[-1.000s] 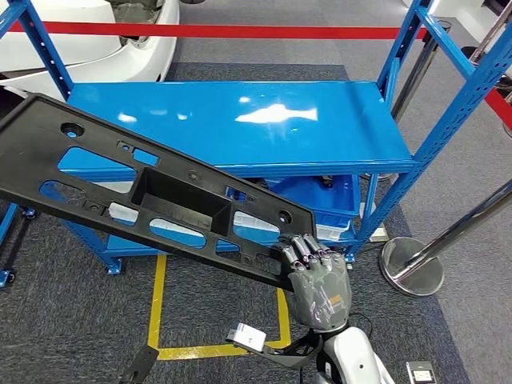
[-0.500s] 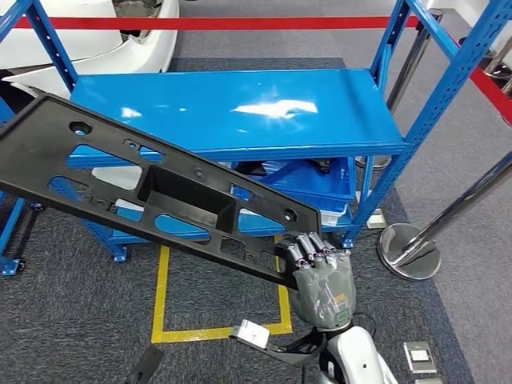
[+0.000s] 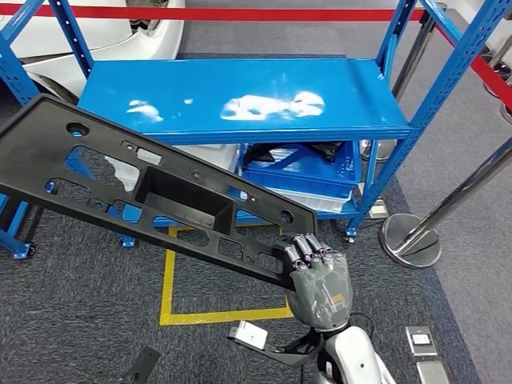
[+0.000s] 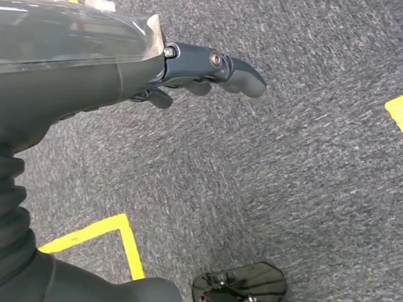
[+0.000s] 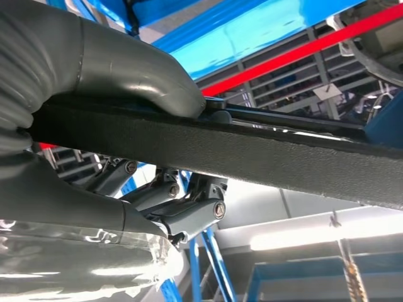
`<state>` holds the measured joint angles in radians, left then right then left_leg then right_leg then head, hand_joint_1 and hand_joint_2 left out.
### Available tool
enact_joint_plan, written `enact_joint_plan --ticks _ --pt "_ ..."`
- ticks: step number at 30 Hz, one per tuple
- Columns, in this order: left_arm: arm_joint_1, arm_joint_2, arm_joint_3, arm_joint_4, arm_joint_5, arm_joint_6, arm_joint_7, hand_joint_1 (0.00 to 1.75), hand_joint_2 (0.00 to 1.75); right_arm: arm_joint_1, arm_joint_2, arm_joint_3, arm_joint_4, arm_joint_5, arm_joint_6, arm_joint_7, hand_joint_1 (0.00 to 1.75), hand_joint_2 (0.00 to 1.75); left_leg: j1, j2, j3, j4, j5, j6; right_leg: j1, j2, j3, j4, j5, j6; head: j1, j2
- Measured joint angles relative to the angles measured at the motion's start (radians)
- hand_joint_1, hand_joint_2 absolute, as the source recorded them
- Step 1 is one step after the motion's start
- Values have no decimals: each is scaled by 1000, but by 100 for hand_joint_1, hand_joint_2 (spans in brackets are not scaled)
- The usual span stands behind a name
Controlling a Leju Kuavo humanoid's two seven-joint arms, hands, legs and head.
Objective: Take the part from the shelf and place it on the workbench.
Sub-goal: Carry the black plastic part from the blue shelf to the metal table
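Observation:
The part [image 3: 181, 206] is a long black plastic panel with several cutouts and a box-shaped recess. It hangs tilted in the air in front of the blue shelf [image 3: 254, 104], clear of its top board. My right hand [image 3: 317, 284] grips the panel's near right end, fingers curled over its edge. Seen from the right wrist, the thumb [image 5: 133, 69] lies on one face of the panel [image 5: 266, 157] and the fingers [image 5: 190, 211] press on the other. My left hand [image 4: 85, 56] hangs over grey carpet and holds nothing, its fingers [image 4: 233, 66] loosely extended.
The shelf's top board is bare; a blue bin [image 3: 302, 172] sits on its lower level. A chrome stanchion base [image 3: 410, 240] stands to the right, with red barrier tape [image 3: 242, 14] behind. A yellow floor marking [image 3: 166, 296] and metal floor plates [image 3: 421, 340] lie on the carpet. A white car [image 3: 121, 24] is at the back left.
The whole view has shifted: the camera has moved, and more carpet and yellow marking show in front of the shelf. My right hand's hold on the panel is unchanged.

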<state>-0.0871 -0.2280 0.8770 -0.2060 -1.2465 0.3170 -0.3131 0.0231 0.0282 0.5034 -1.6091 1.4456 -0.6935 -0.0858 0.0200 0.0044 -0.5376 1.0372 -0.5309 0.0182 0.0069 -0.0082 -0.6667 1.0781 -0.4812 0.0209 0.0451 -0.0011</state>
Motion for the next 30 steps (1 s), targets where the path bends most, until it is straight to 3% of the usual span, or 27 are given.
enact_joint_plan --ticks 3,4,5,6,9,11,13,14,16,18,19,20,21,23,25,26,28,30 --pt "-3 0 0 0 -1 0 0 0 175 0 0 1 2 -3 0 -1 175 175 -2 3 -32 0 27 17 -8 2 -43 182 -133 15 5 0" --pt "-2 0 0 0 -1 0 0 0 175 0 0 1 4 -4 0 -2 175 175 -4 4 -43 1 36 18 -9 2 -47 228 -152 17 5 0" --pt "-2 1 0 0 -1 0 0 0 175 0 -1 1 5 -5 0 -2 175 175 -6 5 -54 2 44 18 -9 2 -33 240 -151 16 5 0" --pt "-3 1 0 0 -1 0 0 0 175 0 -1 1 7 -5 0 -2 175 175 -8 5 -63 2 52 18 -9 3 1 208 -133 12 5 0" --pt "-3 0 0 0 -1 0 0 0 175 -3 -1 1 7 -7 0 -2 175 175 -13 3 -81 1 73 13 0 8 156 -23 -73 -16 4 0" --pt "-3 0 0 0 -1 0 0 0 175 -4 -1 1 6 -7 0 -2 175 175 -8 3 -89 -3 89 1 9 13 195 -100 -67 -28 4 0" --pt "-2 -1 0 0 -1 0 0 0 175 -3 -1 1 6 -8 0 -2 175 175 -2 3 -96 -11 103 -12 12 12 191 -116 -47 -35 4 0" --pt "-1 -2 0 0 -1 0 0 0 175 -4 0 1 7 -9 0 -2 175 175 -1 3 -102 -8 95 -17 11 9 186 -125 -32 -42 4 0" --pt "1 -2 0 0 0 0 0 0 175 -5 0 0 7 -11 0 -2 175 175 -2 1 -125 46 29 -23 6 3 169 -139 -5 -52 2 0" --pt "1 -1 0 0 0 0 0 0 175 -4 1 0 8 -13 0 -2 175 175 -2 1 -155 167 -55 -29 7 1 141 -132 10 -54 0 0" --pt "1 0 0 0 0 1 0 0 175 -3 1 0 9 -13 0 -2 175 175 -1 1 -165 224 -74 -32 7 0 126 -127 16 -53 0 0" --pt "1 1 0 0 0 1 0 0 175 -2 1 0 9 -13 0 -2 175 175 -1 1 -161 254 -70 -35 7 -1 112 -121 22 -51 0 0" --pt "2 1 0 0 0 1 -1 0 175 -2 1 0 10 -14 0 -2 175 175 0 1 -142 248 -49 -38 5 -2 98 -114 27 -48 0 0" --pt "1 2 0 0 0 2 -1 0 175 0 1 0 9 -15 0 -3 175 175 4 1 -61 141 -3 -43 2 -2 73 -93 34 -41 0 0" --pt "-1 2 0 0 0 2 -2 0 175 0 2 -1 8 -15 0 -5 175 175 4 -2 9 25 -2 -41 3 -1 50 -70 37 -32 0 0" --pt "-1 2 0 0 0 3 -2 0 175 0 3 -1 7 -16 -1 -6 175 175 3 -3 23 -2 -12 -37 4 -1 42 -63 41 -26 0 0" --pt "1 2 1 0 0 3 -3 0 175 3 5 -2 7 -19 -1 -8 175 175 1 -3 19 -10 -11 -21 5 1 33 -57 50 -15 0 0" --pt "1 1 2 0 0 3 -3 0 175 4 5 -1 8 -33 -1 -10 175 175 3 -1 9 -11 1 -1 1 4 20 -34 29 -3 2 0"
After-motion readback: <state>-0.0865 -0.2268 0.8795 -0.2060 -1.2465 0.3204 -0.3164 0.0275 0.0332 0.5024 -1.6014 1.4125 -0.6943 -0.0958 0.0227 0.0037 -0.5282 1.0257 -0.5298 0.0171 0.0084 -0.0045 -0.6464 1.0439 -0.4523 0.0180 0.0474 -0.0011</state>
